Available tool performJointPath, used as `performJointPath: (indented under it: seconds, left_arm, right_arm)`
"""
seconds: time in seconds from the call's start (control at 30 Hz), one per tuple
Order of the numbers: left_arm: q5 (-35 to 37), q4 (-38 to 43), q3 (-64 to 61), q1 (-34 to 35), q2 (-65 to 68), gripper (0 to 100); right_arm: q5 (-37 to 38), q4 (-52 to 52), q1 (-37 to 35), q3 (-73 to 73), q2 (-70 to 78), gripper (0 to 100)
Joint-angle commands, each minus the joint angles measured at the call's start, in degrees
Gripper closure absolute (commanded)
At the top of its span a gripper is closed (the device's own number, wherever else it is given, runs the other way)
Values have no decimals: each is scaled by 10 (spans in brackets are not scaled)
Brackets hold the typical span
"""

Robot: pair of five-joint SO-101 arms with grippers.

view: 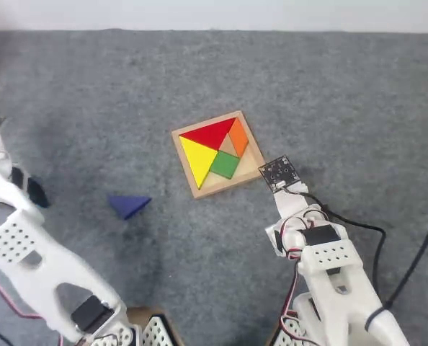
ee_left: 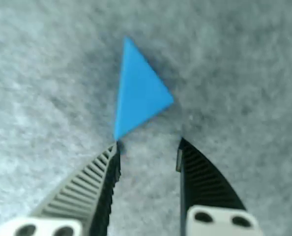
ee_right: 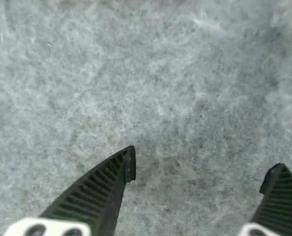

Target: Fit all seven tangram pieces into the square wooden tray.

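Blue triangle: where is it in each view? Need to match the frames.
High view: the blue triangle lies flat on the grey mat, left of the wooden tray and apart from it.
Left wrist view: the triangle lies just ahead of the open left gripper, with one corner near a fingertip.
Right wrist view: grey mat ahead of the open right gripper.
Shared landmark: the grey mat.

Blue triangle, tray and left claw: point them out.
Blue triangle (ee_left: 138, 93): left wrist view, middle of its face.
Tray (view: 228, 183): high view, bare lower rim.
Left claw (ee_left: 149, 142): left wrist view, midway between fingertips.
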State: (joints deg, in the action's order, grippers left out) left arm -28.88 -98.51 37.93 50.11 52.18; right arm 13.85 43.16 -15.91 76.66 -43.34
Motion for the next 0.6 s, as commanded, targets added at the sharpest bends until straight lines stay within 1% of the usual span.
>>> performJointPath:
  seconds: [0.0, 0.13, 0.2, 0.27, 0.37, 0.4, 0.57]
  left_arm:
    - [-11, -14, 1, -1, -98, 819]
    - [-11, 33, 42, 0, -159, 815]
    - [-13, 66, 51, -12, -161, 815]
    - [-49, 84, 48, -30, -152, 806]
    - [-113, -3, 52, -55, -126, 745]
    - [-120, -11, 54, -57, -119, 731]
    - [-106, 12, 105, -47, -67, 739]
  right_arm:
    - [7, -11, 0, -4, 1, 597]
    - [7, -11, 0, -4, 1, 597]
    - [7, -11, 0, -4, 1, 597]
    - [7, -11, 0, -4, 1, 597]
    - [7, -11, 0, -4, 1, 597]
    - [7, -11, 0, -4, 1, 597]
    - [7, -10, 0, -4, 1, 597]
